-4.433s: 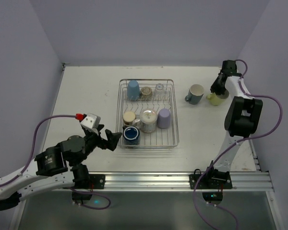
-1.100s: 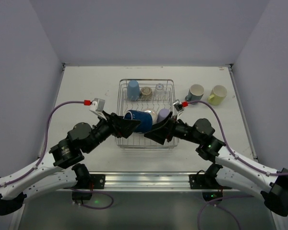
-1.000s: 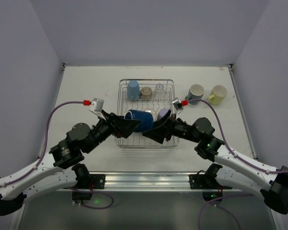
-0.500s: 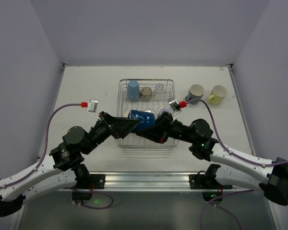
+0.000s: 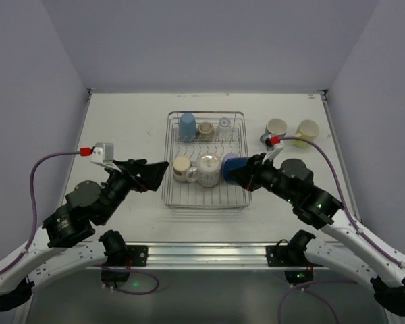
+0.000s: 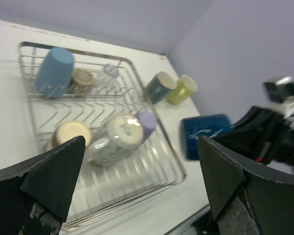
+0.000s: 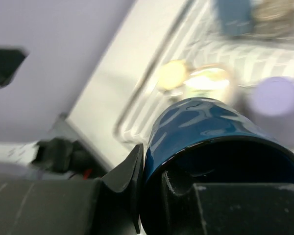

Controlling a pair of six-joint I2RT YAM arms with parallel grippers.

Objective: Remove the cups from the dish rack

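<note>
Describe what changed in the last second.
The dark blue cup passed from the left hand to the right hand, which gripped its rim and carried it toward the dish rack's right side. The left hand let go and drew back leftward, open. The rack's other cups and the two mugs beside it stayed put.

Near strip of dish rack (image 5: 196, 196) is open to me, table (image 5: 121, 121) left of it too. Beige cup (image 5: 181, 167), white mug (image 5: 208, 169), lavender cup (image 6: 146, 119) block mid-rack; grey-teal mug (image 5: 275, 128), yellow-green mug (image 5: 307, 129) block far right.
</note>
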